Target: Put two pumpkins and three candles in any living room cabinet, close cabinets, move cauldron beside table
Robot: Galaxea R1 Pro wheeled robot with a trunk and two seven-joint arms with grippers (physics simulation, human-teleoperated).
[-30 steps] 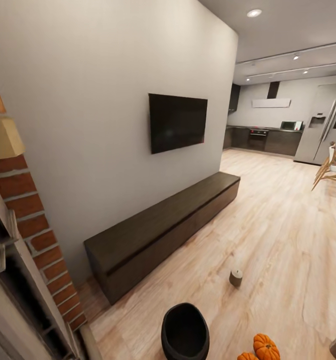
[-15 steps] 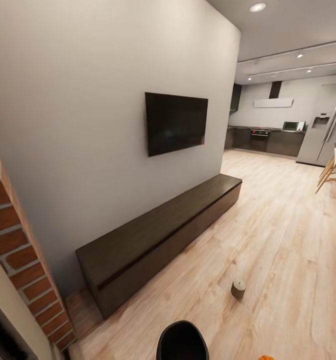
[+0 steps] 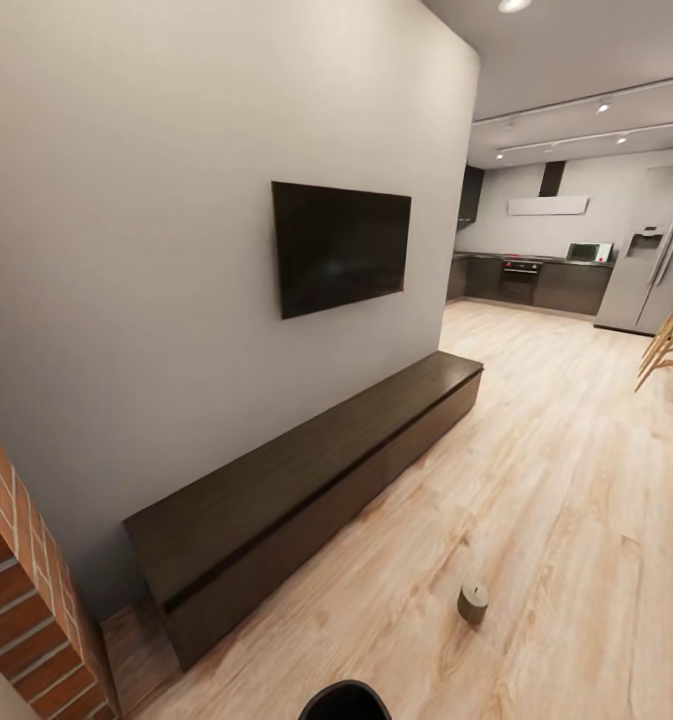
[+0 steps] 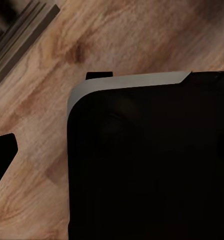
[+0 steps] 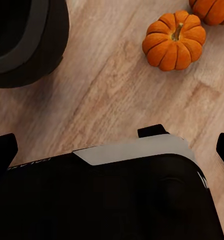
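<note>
Pale wood floor [image 3: 536,520] runs past a grey wall with a dark TV [image 3: 341,247] toward a far kitchen. We see the cabinet [image 3: 306,500] low along that wall, both fronts shut. One candle [image 3: 472,603] stands on the floor, well apart from it. The cauldron [image 5: 27,40] sits ahead of our right pincer, with a pumpkin [image 5: 174,41] and a second pumpkin [image 5: 214,10] touching beside it. We cannot tell whether either pincer is open or closed.

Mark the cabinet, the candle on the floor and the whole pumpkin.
cabinet [image 3: 306,470]: head view, on its dark top.
candle [image 3: 472,603]: head view, on its side.
pumpkin [image 5: 174,42]: right wrist view, on its orange ribs.
</note>
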